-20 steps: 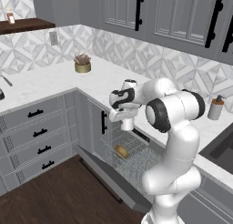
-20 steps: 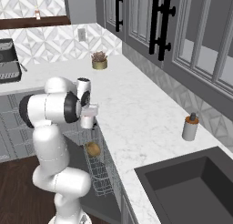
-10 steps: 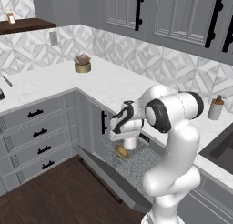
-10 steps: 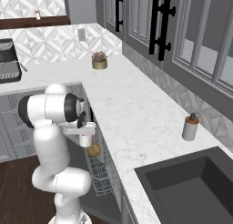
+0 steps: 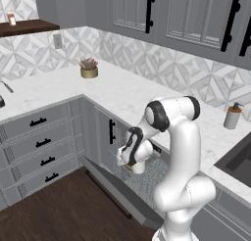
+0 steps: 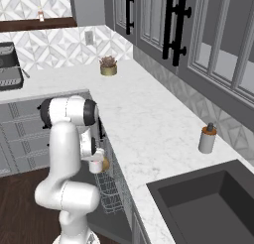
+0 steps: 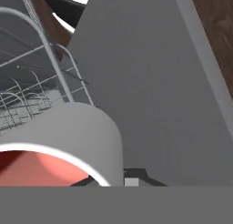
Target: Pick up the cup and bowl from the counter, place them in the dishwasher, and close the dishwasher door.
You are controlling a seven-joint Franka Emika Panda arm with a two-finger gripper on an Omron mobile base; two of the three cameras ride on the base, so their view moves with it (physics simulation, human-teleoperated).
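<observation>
The bowl (image 6: pixel 104 164) already lies in the dishwasher rack (image 6: pixel 111 191), the hand (image 5: pixel 131 159) grasps the cup (image 7: pixel 68 139) low over it, and the dishwasher door (image 5: pixel 120 190) hangs open.

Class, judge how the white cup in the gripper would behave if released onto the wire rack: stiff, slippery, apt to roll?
The cup looks rigid, with a smooth, likely slippery wall. Being cylindrical, it would probably roll if laid sideways. The wire rack could catch it.
</observation>
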